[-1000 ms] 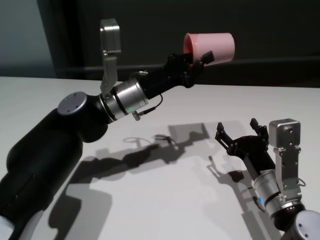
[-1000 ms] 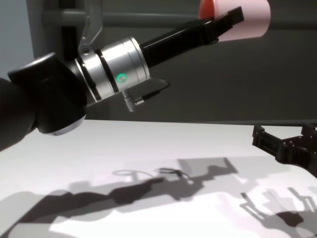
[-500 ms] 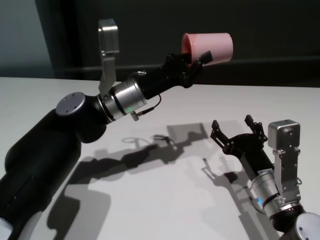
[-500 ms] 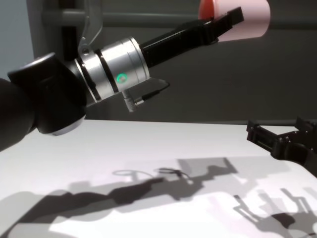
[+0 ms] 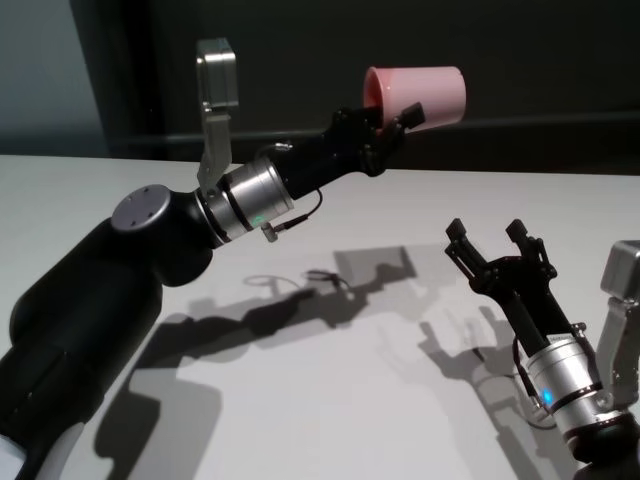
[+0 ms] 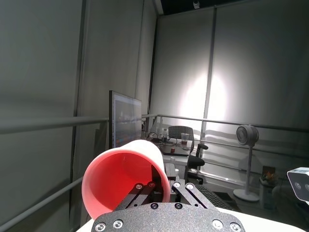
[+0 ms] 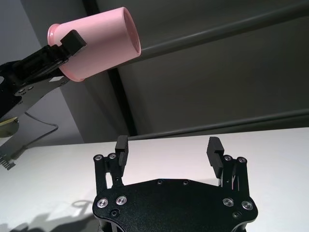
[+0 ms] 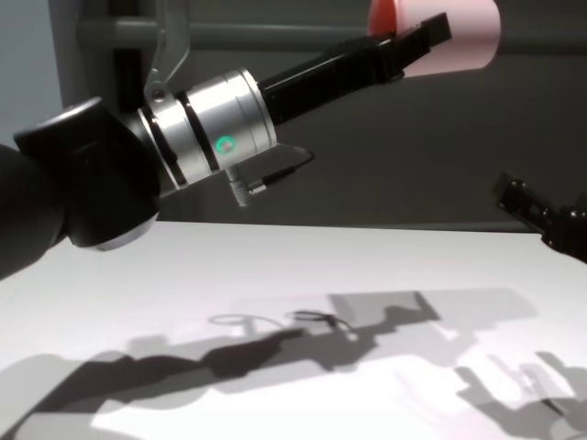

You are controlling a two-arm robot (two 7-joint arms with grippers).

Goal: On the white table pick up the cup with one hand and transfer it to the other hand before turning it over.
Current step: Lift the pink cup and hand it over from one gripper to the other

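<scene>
The cup [image 5: 417,95] is well above the white table [image 5: 350,380], lying on its side in the air – its wider rim faces the left arm and its narrower flat base points toward the robot's right. The left gripper [image 5: 392,118] is clenched on the rim edge, one finger inside the mouth and the other against the outer wall, as the left wrist view shows with the pink opening sitting right over the fingers [image 6: 145,186]. Holding it by the rim alone leaves nearly the whole wall and the base bare, which looks like the point: it gives the other hand a free stretch to take hold of.

The right gripper [image 5: 490,240] is lower and to the right, near but apart from the cup, and holds nothing – its 2 fingers stand spread wide and aim upward. From its own wrist view the cup [image 7: 94,41] hangs above and off to one side of the gap between the fingers, so the gripper is not yet lined up around the wall. My reading is that the pick-up is done and the handover is being approached; the turning over has not begun
</scene>
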